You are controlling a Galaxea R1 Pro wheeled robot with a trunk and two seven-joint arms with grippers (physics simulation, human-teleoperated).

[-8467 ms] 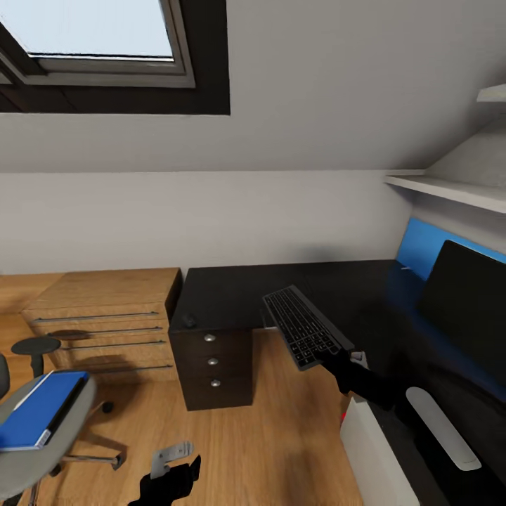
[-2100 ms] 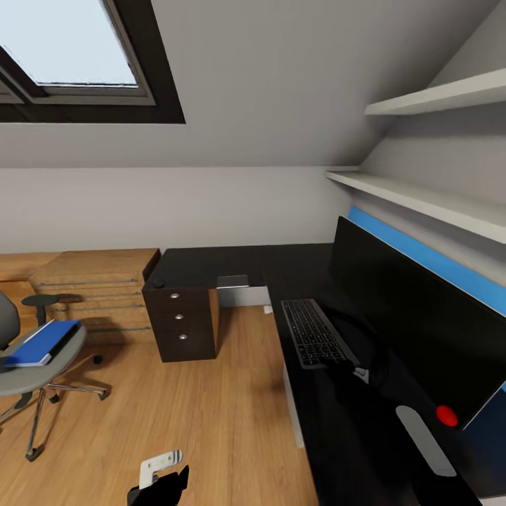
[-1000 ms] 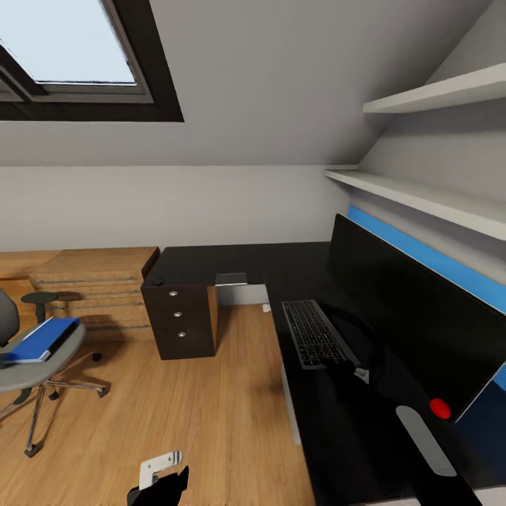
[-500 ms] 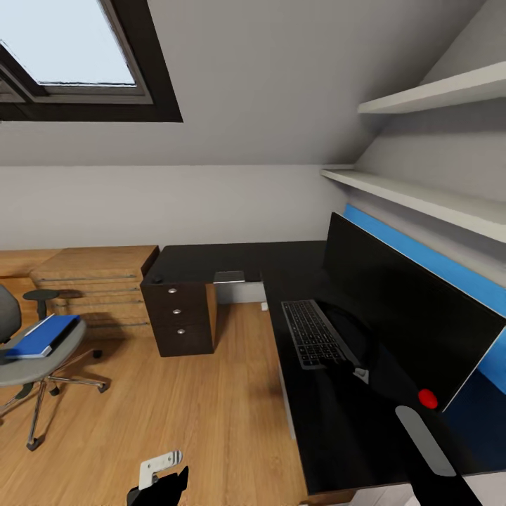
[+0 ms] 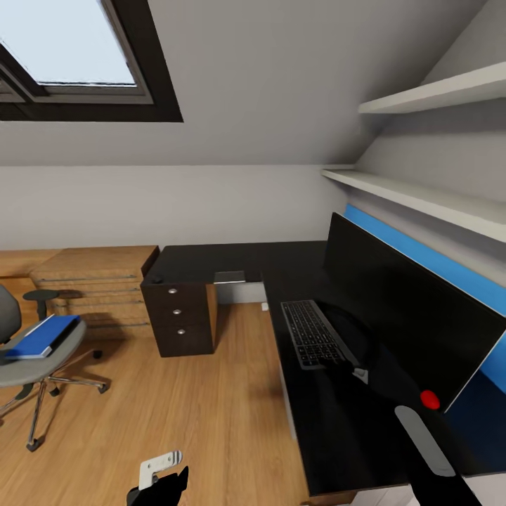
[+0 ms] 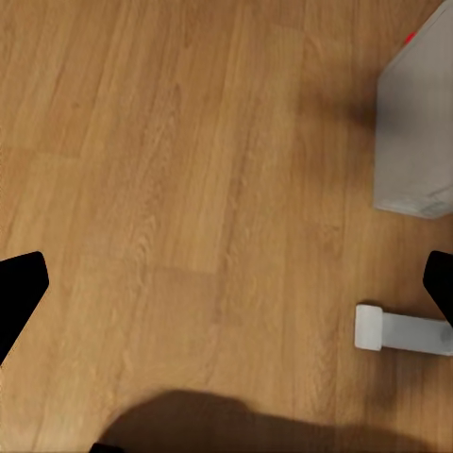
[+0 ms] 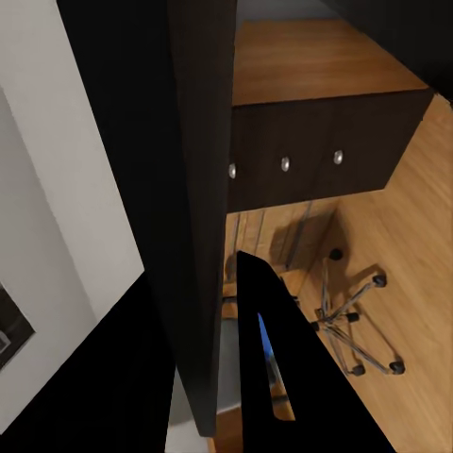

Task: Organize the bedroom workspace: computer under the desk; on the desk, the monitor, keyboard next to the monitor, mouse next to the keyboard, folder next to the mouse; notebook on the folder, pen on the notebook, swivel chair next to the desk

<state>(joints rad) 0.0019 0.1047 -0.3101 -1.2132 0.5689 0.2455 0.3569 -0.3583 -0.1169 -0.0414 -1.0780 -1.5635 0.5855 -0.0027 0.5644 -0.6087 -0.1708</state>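
Now that the keyboard (image 5: 315, 332) has been carried through the air to just above the desk (image 5: 232, 260) before the monitor (image 5: 407, 316), the right gripper (image 5: 349, 367) still pinches its near end (left gripper (image 6: 226, 302) spread empty), and the folder (image 5: 39, 336) waits on the swivel chair (image 5: 28, 365).

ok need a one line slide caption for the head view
Right end effector at the near end of the keyboard held just above the black desk before the monitor; blue folder waits on the swivel chair.
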